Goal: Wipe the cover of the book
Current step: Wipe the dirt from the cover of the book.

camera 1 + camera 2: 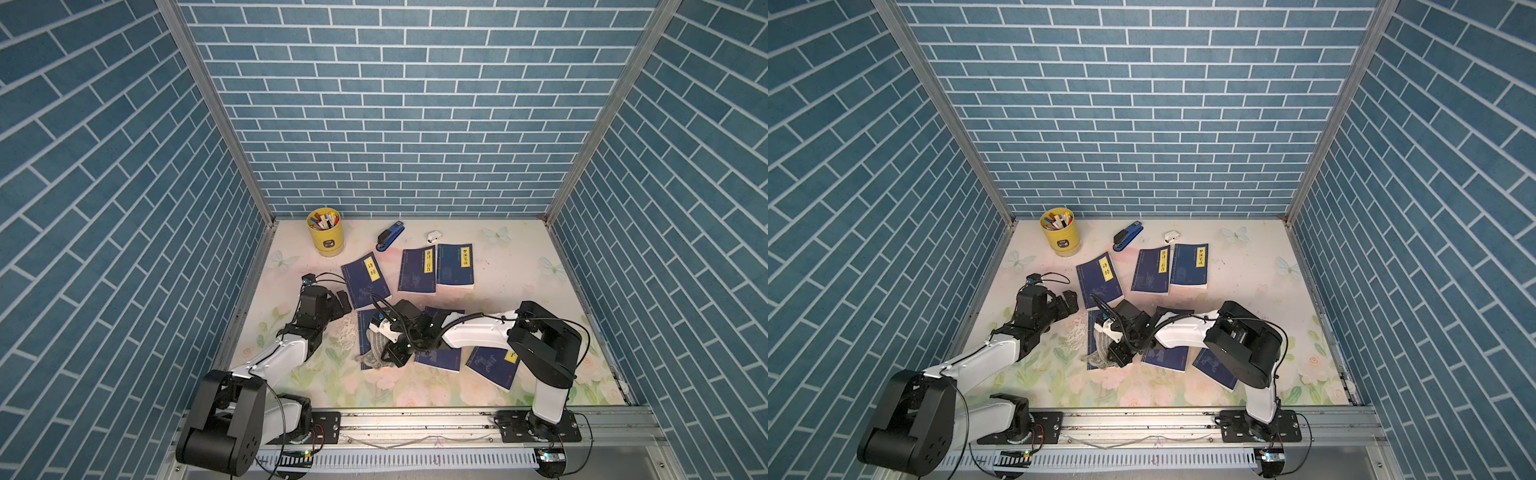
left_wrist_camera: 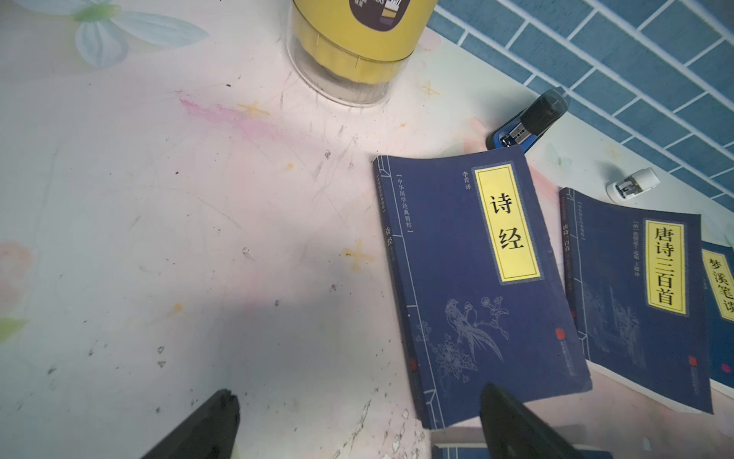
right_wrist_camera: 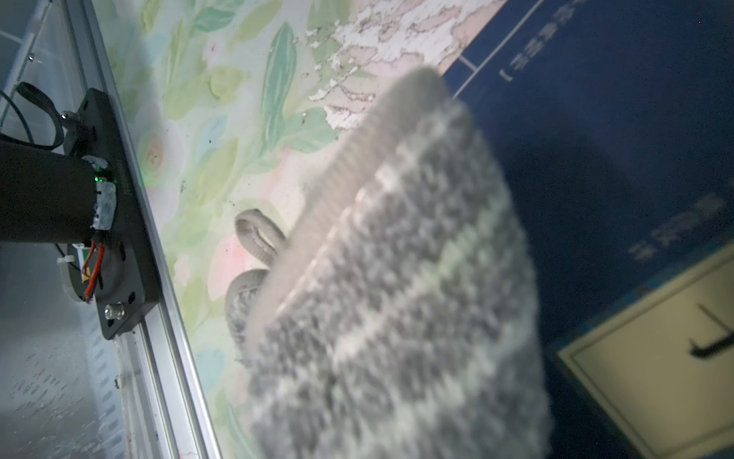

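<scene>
While the right claw (image 1: 390, 356) gripped the grey cloth (image 1: 376, 351), the book (image 1: 364, 326) lay directly beneath it near the front of the table (image 1: 519, 270), long axis pointing toward the back wall (image 1: 395, 124). The left claw (image 1: 343, 302) hung wide apart beside its far corner.

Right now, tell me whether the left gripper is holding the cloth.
No: the left gripper stands open and empty, while the grey cloth is pinched in the right gripper.
</scene>
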`<action>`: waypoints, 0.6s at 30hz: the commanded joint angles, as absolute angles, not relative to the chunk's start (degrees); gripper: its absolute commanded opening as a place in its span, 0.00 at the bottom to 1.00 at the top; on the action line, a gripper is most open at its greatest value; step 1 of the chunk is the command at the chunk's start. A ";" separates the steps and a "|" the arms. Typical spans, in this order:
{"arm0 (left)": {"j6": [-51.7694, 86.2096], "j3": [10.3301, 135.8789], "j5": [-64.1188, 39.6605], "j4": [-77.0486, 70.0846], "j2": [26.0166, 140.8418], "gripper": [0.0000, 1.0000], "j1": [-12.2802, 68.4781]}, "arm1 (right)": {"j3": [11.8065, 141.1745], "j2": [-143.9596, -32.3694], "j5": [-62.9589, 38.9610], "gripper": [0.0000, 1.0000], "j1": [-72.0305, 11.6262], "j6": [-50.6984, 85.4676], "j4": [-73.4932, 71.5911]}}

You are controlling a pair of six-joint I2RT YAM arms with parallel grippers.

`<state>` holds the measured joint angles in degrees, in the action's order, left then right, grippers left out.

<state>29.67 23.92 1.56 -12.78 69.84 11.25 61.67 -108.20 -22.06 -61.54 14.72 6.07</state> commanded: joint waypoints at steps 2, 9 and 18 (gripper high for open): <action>28.91 25.28 0.28 -13.27 70.40 1.00 10.93 | 66.90 -118.42 -12.39 0.00 -55.07 15.10 13.36; 30.06 23.78 -0.10 -13.93 68.55 1.00 10.99 | 75.34 -121.46 -12.42 0.00 -51.94 11.71 17.40; 29.54 23.73 -0.30 -14.84 69.70 1.00 10.98 | 61.17 -111.54 -13.17 0.00 -59.37 13.94 18.10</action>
<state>30.00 23.97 -0.10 -14.04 69.23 11.22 66.94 -111.24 -14.72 -55.61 14.11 7.07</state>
